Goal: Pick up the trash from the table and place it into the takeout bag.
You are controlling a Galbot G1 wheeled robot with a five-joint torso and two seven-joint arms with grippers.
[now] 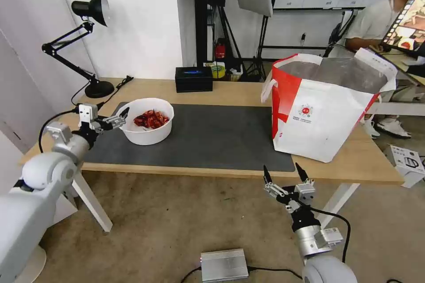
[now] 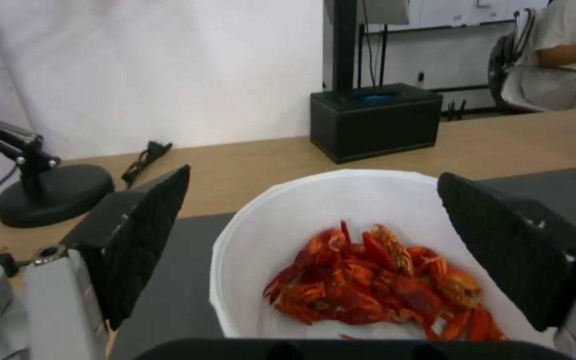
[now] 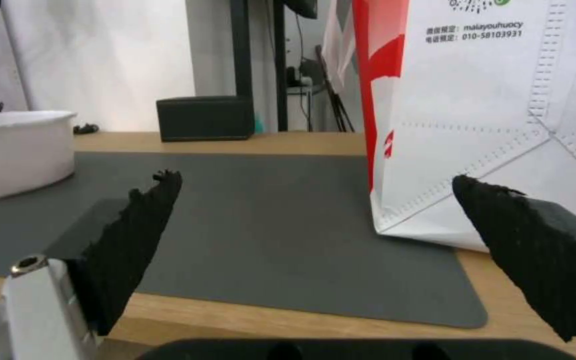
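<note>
The trash in view is a white bowl (image 1: pixel 148 132) holding red shells (image 1: pixel 151 119), standing on the left part of the dark grey mat (image 1: pixel 212 137) of the table (image 1: pixel 221 93). My left gripper (image 1: pixel 123 117) is open at the bowl's left rim; in the left wrist view its fingers (image 2: pixel 148 235) stand on either side of the bowl (image 2: pixel 288 200) and shells (image 2: pixel 381 280), apart from both. The takeout bag (image 1: pixel 325 110) stands open at the table's right end. My right gripper (image 1: pixel 283 172) is open just above table height near the front edge, facing the bag (image 3: pixel 501 125).
A black tissue box (image 1: pixel 193 78) sits at the table's back edge and a black desk lamp (image 1: pixel 95 88) at the back left corner. On the floor lie a silver box (image 1: pixel 223 265) with a cable and a white box (image 1: pixel 407 163) to the right.
</note>
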